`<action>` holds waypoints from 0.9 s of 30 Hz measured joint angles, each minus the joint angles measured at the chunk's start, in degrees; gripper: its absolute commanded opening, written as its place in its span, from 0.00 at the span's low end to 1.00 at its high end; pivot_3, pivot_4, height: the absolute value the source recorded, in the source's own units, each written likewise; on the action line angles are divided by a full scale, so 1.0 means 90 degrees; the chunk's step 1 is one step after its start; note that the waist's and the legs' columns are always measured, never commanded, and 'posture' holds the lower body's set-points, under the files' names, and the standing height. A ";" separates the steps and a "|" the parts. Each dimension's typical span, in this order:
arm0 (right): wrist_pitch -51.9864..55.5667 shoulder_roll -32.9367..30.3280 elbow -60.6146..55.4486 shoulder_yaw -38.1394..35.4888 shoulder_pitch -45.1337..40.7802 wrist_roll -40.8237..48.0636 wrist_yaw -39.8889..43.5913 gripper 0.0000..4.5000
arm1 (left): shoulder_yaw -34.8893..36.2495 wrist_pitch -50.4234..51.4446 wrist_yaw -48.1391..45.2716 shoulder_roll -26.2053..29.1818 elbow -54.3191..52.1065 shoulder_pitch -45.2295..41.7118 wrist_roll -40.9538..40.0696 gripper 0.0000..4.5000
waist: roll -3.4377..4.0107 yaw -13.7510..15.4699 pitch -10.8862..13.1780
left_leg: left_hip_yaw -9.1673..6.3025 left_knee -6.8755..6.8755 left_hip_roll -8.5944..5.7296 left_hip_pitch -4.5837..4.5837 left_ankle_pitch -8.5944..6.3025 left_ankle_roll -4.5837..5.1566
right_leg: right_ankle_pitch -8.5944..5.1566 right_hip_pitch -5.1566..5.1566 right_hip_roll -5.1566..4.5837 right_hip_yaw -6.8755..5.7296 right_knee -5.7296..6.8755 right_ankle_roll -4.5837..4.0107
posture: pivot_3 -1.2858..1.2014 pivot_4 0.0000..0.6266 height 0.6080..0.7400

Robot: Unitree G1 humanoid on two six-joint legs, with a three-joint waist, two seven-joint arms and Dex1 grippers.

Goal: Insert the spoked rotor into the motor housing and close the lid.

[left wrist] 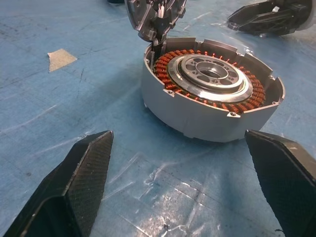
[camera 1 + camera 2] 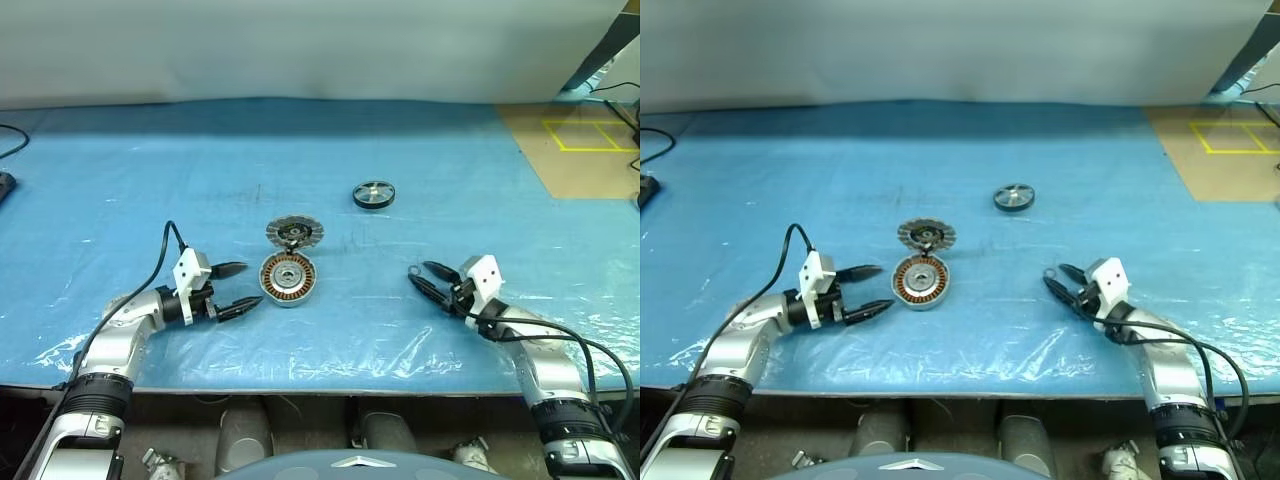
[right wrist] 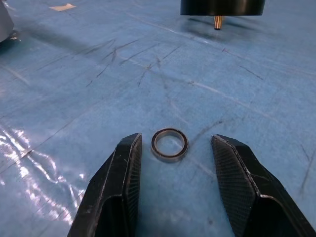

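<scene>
The small black-rimmed spoked rotor (image 2: 373, 194), likely rigid and light, lies well beyond the right gripper (image 2: 421, 275)'s half-open, empty fingers; its rim suits gripping.

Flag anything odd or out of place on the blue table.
A small loose metal ring lies on the blue sheet between the right gripper's open fingers, apart from the other parts. Nothing looks spilled or damaged.
</scene>
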 measured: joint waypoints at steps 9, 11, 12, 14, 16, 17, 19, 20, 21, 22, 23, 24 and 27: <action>-0.0136 -0.0049 0.0307 0.0111 -0.0201 -0.0131 0.0087 0.51 | 0.0000 0.0002 0.0028 0.0001 -0.0081 0.0042 -0.0002 1.00 | 0.0000 0.0006 0.0000 | 0.0001 -0.0001 0.0000 0.0000 0.0002 -0.0003 | 0.0000 0.0002 0.0000 -0.0001 0.0000 0.0000 | 0.52 0.24 1.00; -0.0142 -0.0086 0.0304 0.0113 -0.0147 -0.0131 0.0117 0.51 | 0.0004 0.0002 0.0044 0.0008 -0.0108 0.0069 -0.0002 1.00 | 0.0000 0.0012 0.0000 | 0.0001 -0.0001 0.0000 0.0001 0.0002 -0.0003 | 0.0000 0.0004 0.0000 -0.0002 -0.0001 0.0000 | 0.52 0.24 1.00; -0.0142 -0.0125 0.0291 0.0130 -0.0130 -0.0134 0.0138 0.51 | 0.0003 0.0002 0.0063 0.0008 -0.0112 0.0087 -0.0002 1.00 | 0.0000 0.0016 0.0000 | 0.0001 -0.0001 0.0000 0.0001 0.0002 -0.0003 | 0.0000 0.0004 0.0000 -0.0002 -0.0001 0.0000 | 0.52 0.24 1.00; -0.0140 -0.0194 0.0271 0.0161 -0.0115 -0.0149 0.0177 0.43 | 0.0003 0.0003 0.0080 0.0008 -0.0112 0.0102 0.0000 1.00 | -0.0001 0.0021 0.0000 | 0.0001 -0.0001 0.0000 0.0001 0.0002 -0.0003 | 0.0000 0.0004 0.0000 -0.0003 -0.0002 0.0000 | 0.52 0.24 1.00; -0.0127 -0.0253 0.0255 0.0206 -0.0091 -0.0151 0.0232 0.33 | 0.0003 0.0003 0.0090 0.0008 -0.0117 0.0102 0.0001 1.00 | -0.0002 0.0023 -0.0001 | 0.0001 -0.0001 0.0000 0.0002 0.0002 -0.0003 | 0.0000 0.0006 0.0000 -0.0003 -0.0002 0.0000 | 0.52 0.24 1.00; -0.0116 -0.0253 0.0248 0.0210 -0.0088 -0.0149 0.0252 0.27 | 0.0002 0.0003 0.0101 0.0007 -0.0117 0.0102 0.0002 1.00 | -0.0003 0.0020 -0.0002 | 0.0000 -0.0001 0.0001 0.0003 0.0001 -0.0002 | 0.0000 0.0006 0.0000 -0.0003 -0.0001 0.0000 | 0.52 0.24 1.00; -0.0095 -0.0253 0.0257 0.0215 -0.0099 -0.0149 0.0263 0.13 | 0.0002 0.0003 0.0110 0.0007 -0.0118 0.0101 0.0003 1.00 | -0.0004 0.0016 -0.0002 | 0.0001 0.0001 0.0001 0.0006 0.0000 0.0000 | 0.0000 0.0008 0.0000 -0.0002 0.0000 0.0000 | 0.52 0.24 1.00; -0.0093 -0.0254 0.0268 0.0220 -0.0107 -0.0149 0.0261 0.13 | 0.0001 0.0003 0.0111 0.0007 -0.0119 0.0101 0.0003 1.00 | -0.0004 0.0016 -0.0002 | 0.0001 0.0001 0.0001 0.0007 0.0000 0.0000 | 0.0000 0.0010 0.0000 -0.0002 0.0000 0.0000 | 0.52 0.24 1.00; -0.0093 -0.0254 0.0272 0.0223 -0.0109 -0.0150 0.0258 0.13 | 0.0001 0.0003 0.0111 0.0007 -0.0119 0.0101 0.0003 1.00 | -0.0004 0.0016 -0.0002 | 0.0001 0.0002 0.0001 0.0008 0.0000 0.0000 | 0.0000 0.0011 0.0000 -0.0002 0.0000 0.0000 | 0.52 0.24 1.00; -0.0093 -0.0254 0.0272 0.0225 -0.0107 -0.0150 0.0250 0.13 | 0.0001 0.0003 0.0112 0.0007 -0.0119 0.0101 0.0003 1.00 | -0.0004 0.0015 -0.0002 | 0.0001 0.0002 0.0001 0.0009 0.0000 0.0000 | 0.0000 0.0012 0.0000 -0.0002 0.0000 0.0000 | 0.52 0.24 1.00; -0.0094 -0.0254 0.0270 0.0226 -0.0103 -0.0150 0.0245 0.13 | 0.0001 0.0003 0.0112 0.0006 -0.0119 0.0101 0.0003 1.00 | -0.0004 0.0015 -0.0003 | 0.0001 0.0002 0.0001 0.0009 0.0000 0.0000 | 0.0000 0.0012 0.0000 -0.0002 0.0000 0.0000 | 0.52 0.24 1.00; -0.0096 -0.0255 0.0269 0.0226 -0.0101 -0.0150 0.0243 0.13 | 0.0001 0.0003 0.0112 0.0006 -0.0119 0.0101 0.0003 1.00 | -0.0005 0.0015 -0.0003 | 0.0001 0.0002 0.0001 0.0009 0.0000 0.0000 | 0.0000 0.0012 0.0000 -0.0002 0.0000 0.0000 | 0.52 0.24 1.00; -0.0094 -0.0260 0.0203 0.0223 -0.0085 -0.0149 0.0230 0.13 | 0.0001 0.0003 0.0111 0.0006 -0.0119 0.0101 0.0003 1.00 | -0.0005 0.0016 -0.0003 | 0.0000 0.0001 0.0001 0.0009 0.0000 0.0000 | 0.0000 0.0012 0.0000 -0.0002 -0.0001 0.0000 | 0.52 0.24 1.00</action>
